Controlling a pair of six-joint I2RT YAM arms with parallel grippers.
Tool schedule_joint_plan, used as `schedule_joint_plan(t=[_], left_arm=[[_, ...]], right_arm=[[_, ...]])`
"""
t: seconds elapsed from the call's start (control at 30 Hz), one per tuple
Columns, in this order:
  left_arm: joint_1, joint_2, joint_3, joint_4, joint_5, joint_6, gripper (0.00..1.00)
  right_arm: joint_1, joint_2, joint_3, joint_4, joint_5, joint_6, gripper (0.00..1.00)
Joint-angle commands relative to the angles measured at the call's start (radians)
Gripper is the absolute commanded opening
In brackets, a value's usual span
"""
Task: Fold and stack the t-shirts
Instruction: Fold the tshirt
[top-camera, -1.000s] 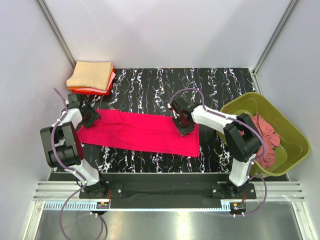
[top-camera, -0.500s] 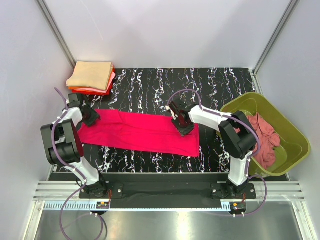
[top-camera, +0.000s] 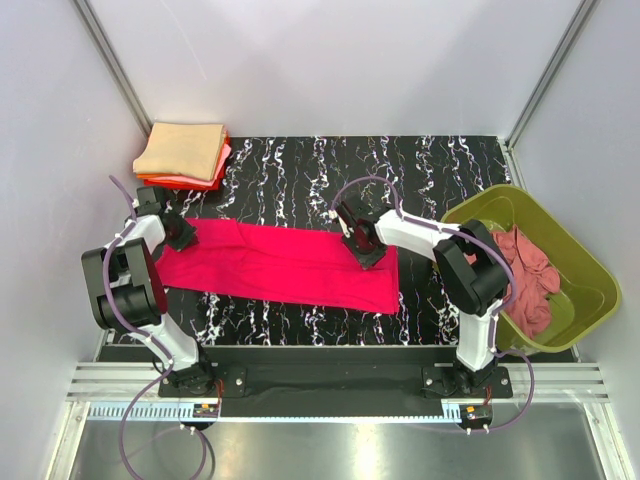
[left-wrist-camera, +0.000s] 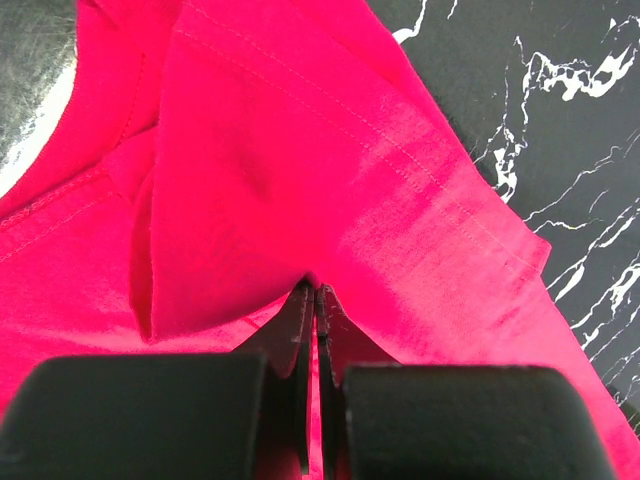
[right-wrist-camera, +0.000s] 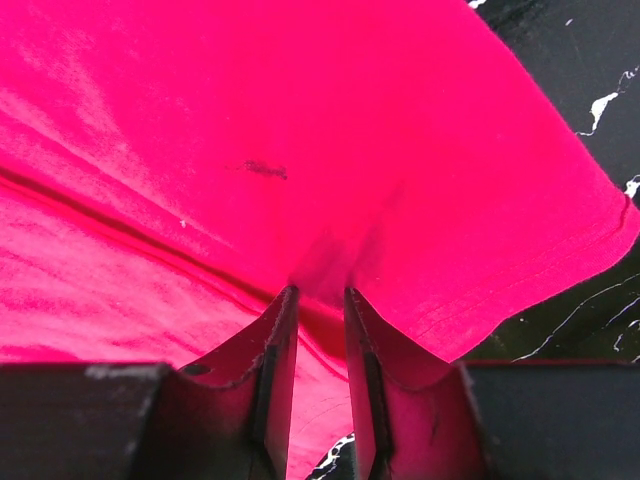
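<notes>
Left gripper (top-camera: 178, 232) and right gripper (top-camera: 362, 250) sat at the ends of the shirt (top-camera: 280, 265) mid-frame from above, with a stack (top-camera: 185, 155) at upper left and a tub (top-camera: 590, 270) at right holding a rose shirt (top-camera: 525, 270). Left wrist showed jaws clenched on a shirt corner. Right wrist showed narrow jaws astride a fold, grip unclear; folding seemed to be starting, and needed both ends lifted together.

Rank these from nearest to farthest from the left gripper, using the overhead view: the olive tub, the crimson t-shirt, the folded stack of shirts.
1. crimson t-shirt: pinched in the left gripper, stretching to its right.
2. folded stack: far-left corner, just behind the gripper.
3. olive tub: across the table at the right edge.
</notes>
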Motion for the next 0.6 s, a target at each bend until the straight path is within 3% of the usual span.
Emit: schedule_joint_plan(t=[0.0,0.17,0.43,0.57], left_arm=[[0.001,-0.018,0.04,0.037,0.031,0.013,0.0],[0.001,-0.027,0.046,0.037,0.036,0.018,0.0],[-0.003,-0.045,0.066,0.035,0.043,0.031,0.0],[-0.011,-0.071,0.069,0.023,0.04,0.031,0.0]], right_arm=[[0.004,0.01,0.019,0.025,0.039,-0.021,0.32],[0.004,0.019,0.021,0.026,0.053,-0.021,0.29],[0.004,0.007,0.027,0.031,0.095,-0.024,0.0],[0.004,-0.005,0.036,0.019,0.128,-0.018,0.0]])
